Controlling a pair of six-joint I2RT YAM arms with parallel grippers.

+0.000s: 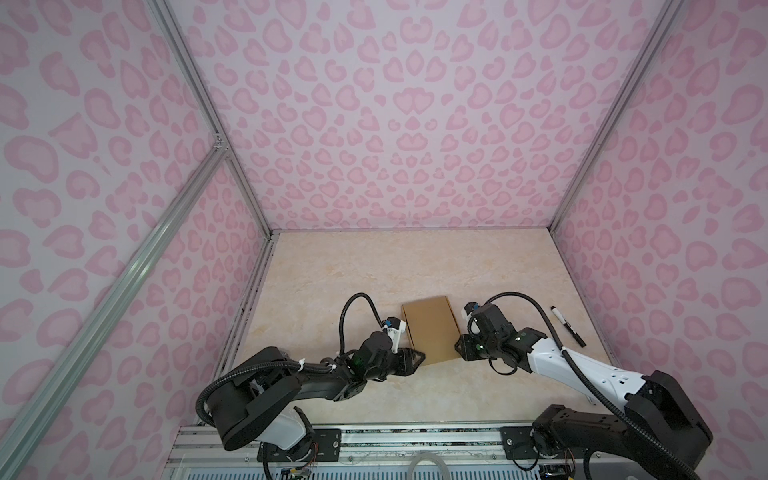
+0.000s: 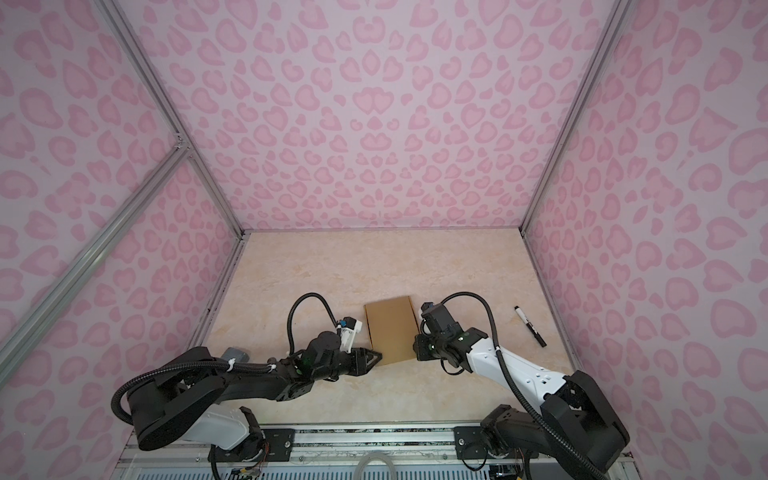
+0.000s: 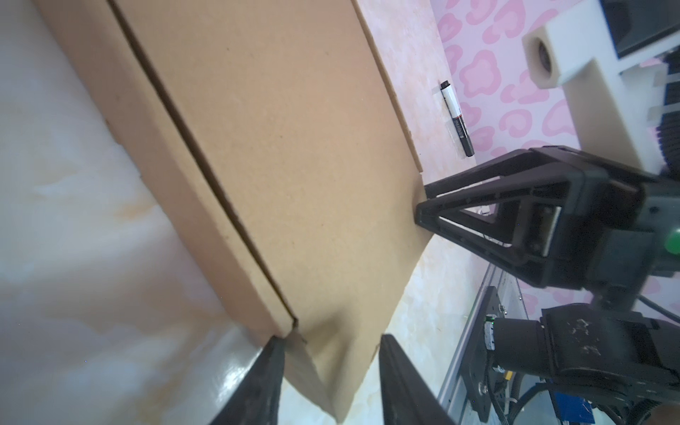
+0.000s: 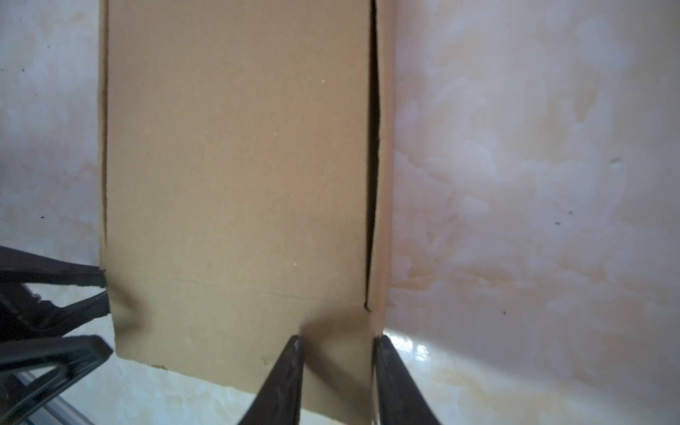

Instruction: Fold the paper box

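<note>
The paper box (image 1: 432, 328) (image 2: 392, 328) is a flat brown cardboard carton lying on the table between both arms, its lid down and a short flap sticking out at the near end. My left gripper (image 1: 422, 356) (image 2: 379, 356) (image 3: 331, 338) is at the near left corner. Its jaws are partly closed, with the creased flap corner filling the gap and both fingers against cardboard. My right gripper (image 1: 457, 347) (image 2: 415, 347) (image 4: 338, 338) is at the near right corner, where one finger lies on the flap (image 4: 239, 349) and the other at its outer edge beside the side slit.
A black marker pen (image 1: 568, 326) (image 2: 530, 326) (image 3: 456, 117) lies on the table right of the right arm. Pink patterned walls close in the left, right and back. A metal rail (image 1: 415, 436) runs along the table's near edge.
</note>
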